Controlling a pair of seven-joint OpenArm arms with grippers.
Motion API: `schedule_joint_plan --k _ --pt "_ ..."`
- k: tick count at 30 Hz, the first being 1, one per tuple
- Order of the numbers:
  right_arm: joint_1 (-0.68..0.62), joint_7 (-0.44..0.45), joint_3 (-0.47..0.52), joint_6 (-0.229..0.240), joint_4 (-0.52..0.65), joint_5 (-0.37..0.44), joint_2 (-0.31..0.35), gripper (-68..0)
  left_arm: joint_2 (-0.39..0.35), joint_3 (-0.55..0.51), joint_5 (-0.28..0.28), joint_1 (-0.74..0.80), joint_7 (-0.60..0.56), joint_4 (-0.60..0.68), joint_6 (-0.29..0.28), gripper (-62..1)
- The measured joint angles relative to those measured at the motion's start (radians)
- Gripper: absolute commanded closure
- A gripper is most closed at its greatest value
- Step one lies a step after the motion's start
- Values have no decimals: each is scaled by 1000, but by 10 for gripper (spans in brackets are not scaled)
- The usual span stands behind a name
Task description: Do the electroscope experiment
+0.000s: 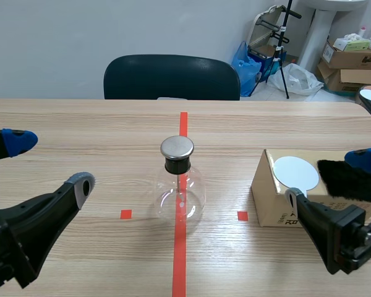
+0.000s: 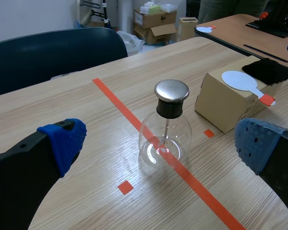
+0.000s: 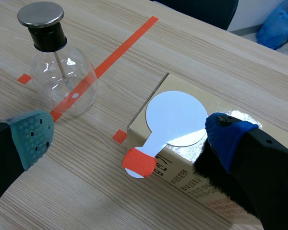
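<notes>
Scene view: the left tool (image 1: 49, 164) is spread wide and empty. Left wrist view: the clear glass flask with metal cap (image 2: 165, 139) stands ahead, between its fingers (image 2: 62, 141). Right wrist view: the right tool (image 3: 129, 138) is spread wide and empty above a white round paddle (image 3: 176, 117); its finger (image 3: 230, 139) half hides the black fur (image 3: 213, 178).

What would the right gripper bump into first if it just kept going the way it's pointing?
Probably the white paddle, lying on the box just ahead, between the open fingers of the right gripper. The black cloth sits close by one finger, though depth is hard to judge.
</notes>
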Motion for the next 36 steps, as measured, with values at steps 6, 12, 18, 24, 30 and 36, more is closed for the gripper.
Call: schedule_joint_plan --k 6,12,18,24,30,36 --pt "0 0 0 0 0 0 0 -679 0 0 0 0 0 0 0 -623" --pt "0 0 0 0 0 -1 0 -679 0 0 0 0 0 0 0 -623" --pt "0 0 0 0 0 -1 0 -679 0 0 0 0 0 0 0 -623" --pt "0 0 0 0 0 -1 0 -679 0 0 0 0 0 0 0 -623" --pt "0 0 0 0 0 -1 0 -679 0 0 0 0 0 0 0 -623" --pt "0 0 0 0 0 -18 0 -679 0 0 0 0 0 0 0 -623"
